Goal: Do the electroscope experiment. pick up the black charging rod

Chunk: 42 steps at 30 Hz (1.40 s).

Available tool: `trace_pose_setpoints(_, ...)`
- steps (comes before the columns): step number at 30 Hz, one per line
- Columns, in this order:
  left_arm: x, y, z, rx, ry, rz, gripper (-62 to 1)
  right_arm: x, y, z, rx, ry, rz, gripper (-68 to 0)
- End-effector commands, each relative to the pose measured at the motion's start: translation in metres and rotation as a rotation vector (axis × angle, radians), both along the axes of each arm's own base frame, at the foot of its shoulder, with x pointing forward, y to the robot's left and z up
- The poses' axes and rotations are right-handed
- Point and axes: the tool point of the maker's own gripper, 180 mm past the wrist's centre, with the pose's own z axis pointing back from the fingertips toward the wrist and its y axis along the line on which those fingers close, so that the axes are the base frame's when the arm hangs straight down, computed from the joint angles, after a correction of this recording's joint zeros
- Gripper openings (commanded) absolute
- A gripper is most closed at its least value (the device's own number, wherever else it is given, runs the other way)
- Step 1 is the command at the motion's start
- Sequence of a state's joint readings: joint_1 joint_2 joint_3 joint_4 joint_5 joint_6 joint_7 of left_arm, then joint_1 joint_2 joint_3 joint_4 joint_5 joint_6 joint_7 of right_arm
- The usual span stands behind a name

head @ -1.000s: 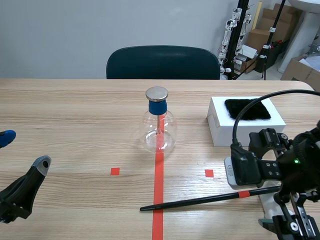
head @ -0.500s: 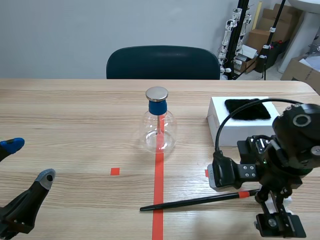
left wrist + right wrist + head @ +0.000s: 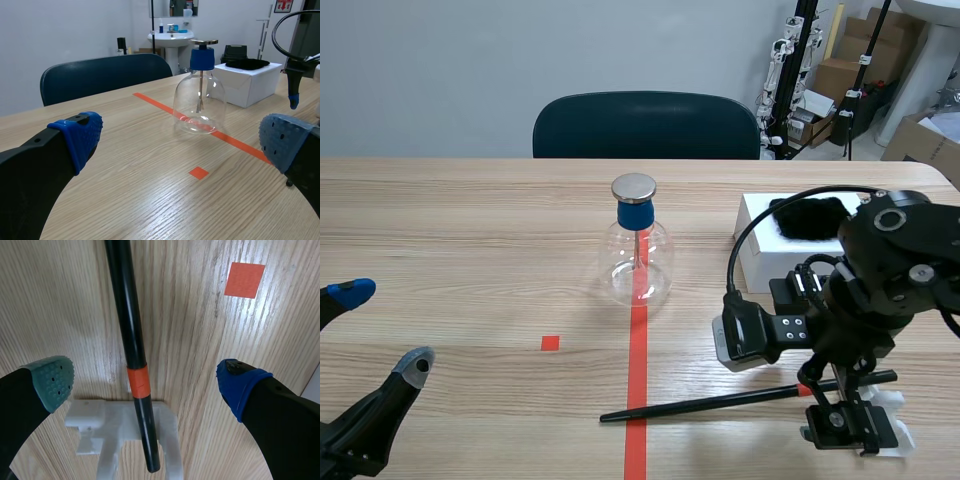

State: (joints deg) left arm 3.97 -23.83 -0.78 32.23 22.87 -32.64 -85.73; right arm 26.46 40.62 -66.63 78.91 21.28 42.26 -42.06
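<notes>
Lying on the worktop [image 3: 470, 220], the black charging rod [image 3: 720, 401] crosses the red tape line, as the scene view shows. Only the right wrist view shows clearly its red-banded end resting on a white cradle [image 3: 125, 432]. The right jaws, spread wide, straddle the rod without touching it. The left jaws, also wide, stand well apart from it.
</notes>
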Motion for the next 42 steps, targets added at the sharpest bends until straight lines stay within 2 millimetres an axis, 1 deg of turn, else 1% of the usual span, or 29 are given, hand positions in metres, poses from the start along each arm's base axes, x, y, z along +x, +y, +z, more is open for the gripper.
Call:
trace_pose_setpoints(1,0.001,0.0,0.008,0.001,-0.04,-0.013,1.4,0.01,-0.002,0.006,0.01,-0.018,-0.003,-10.0)
trace_pose_setpoints(4,-0.002,-0.003,0.008,0.022,-0.056,-0.033,1.4,0.011,-0.001,0.005,0.028,-0.016,-0.009,-10.0)
trace_pose_setpoints(9,-0.004,-0.006,0.007,0.031,-0.057,-0.046,1.4,0.008,0.0,0.003,0.042,-0.005,-0.004,-10.4)
trace_pose_setpoints(12,-0.004,-0.006,0.007,0.031,-0.058,-0.047,1.4,0.006,0.001,0.003,0.053,-0.001,-0.003,-17.0)
trace_pose_setpoints(13,-0.004,-0.006,0.007,0.031,-0.058,-0.047,1.4,0.006,0.0,0.003,0.051,-0.001,-0.004,-18.1)
trace_pose_setpoints(17,-0.004,-0.005,0.007,0.031,-0.058,-0.046,1.4,0.006,-0.006,0.003,0.04,-0.002,-0.009,-18.2)
trace_pose_setpoints(20,-0.004,-0.005,0.007,0.031,-0.057,-0.046,1.4,0.006,-0.01,0.003,0.032,-0.002,-0.013,-23.3)
trace_pose_setpoints(23,-0.004,-0.006,0.007,0.031,-0.057,-0.046,1.4,0.006,-0.014,0.003,0.026,-0.002,-0.016,-26.9)
trace_pose_setpoints(28,-0.004,-0.006,0.006,0.033,-0.055,-0.046,1.4,0.006,-0.014,0.003,0.025,-0.002,-0.016,-34.6)
trace_pose_setpoints(33,-0.005,-0.006,0.006,0.043,-0.063,-0.042,1.4,0.006,-0.014,0.003,0.025,-0.002,-0.016,-38.4)
trace_pose_setpoints(39,-0.005,-0.006,0.005,0.046,-0.061,-0.041,1.4,0.006,-0.014,0.003,0.024,-0.002,-0.016,-51.8)
trace_pose_setpoints(40,-0.005,-0.005,0.005,0.045,-0.062,-0.039,1.4,0.007,-0.014,0.003,0.023,-0.002,-0.016,-53.4)
trace_pose_setpoints(42,-0.005,-0.005,0.005,0.043,-0.062,-0.036,1.4,0.007,-0.014,0.003,0.023,-0.002,-0.016,-54.5)
